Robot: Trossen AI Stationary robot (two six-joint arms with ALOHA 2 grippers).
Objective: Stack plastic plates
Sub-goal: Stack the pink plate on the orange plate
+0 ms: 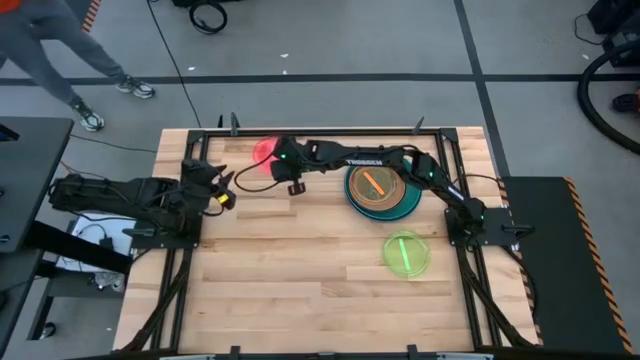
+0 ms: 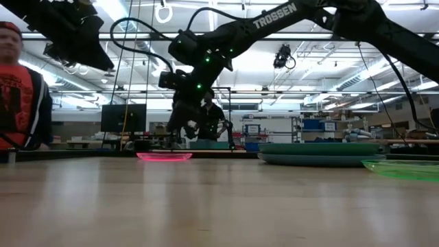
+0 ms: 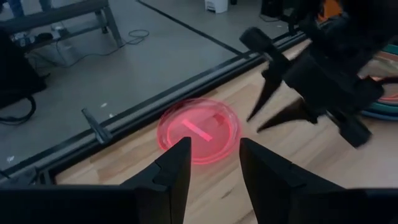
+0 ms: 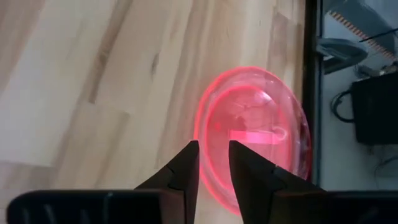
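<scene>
A small translucent pink plate (image 1: 264, 150) lies flat on the table near its far edge; it also shows in the low view (image 2: 164, 156), the left wrist view (image 3: 199, 129) and the right wrist view (image 4: 255, 134). My right gripper (image 1: 281, 171) hangs open well above the table at the plate's near rim, fingers pointing down (image 3: 254, 124) (image 4: 213, 149), touching nothing. My left gripper (image 1: 228, 190) is open and empty at the table's left, pointing at the pink plate (image 3: 214, 146). A stack of plates (image 1: 380, 190), teal at the bottom and orange on top, sits right of centre. A lime green plate (image 1: 405, 252) lies alone near the right.
The table's black frame rail (image 3: 155, 106) runs just beyond the pink plate. The stack (image 2: 319, 152) and the lime plate (image 2: 405, 168) lie at the right in the low view. A person stands off the table's far left (image 2: 20, 96). Bare wood fills the table's near half.
</scene>
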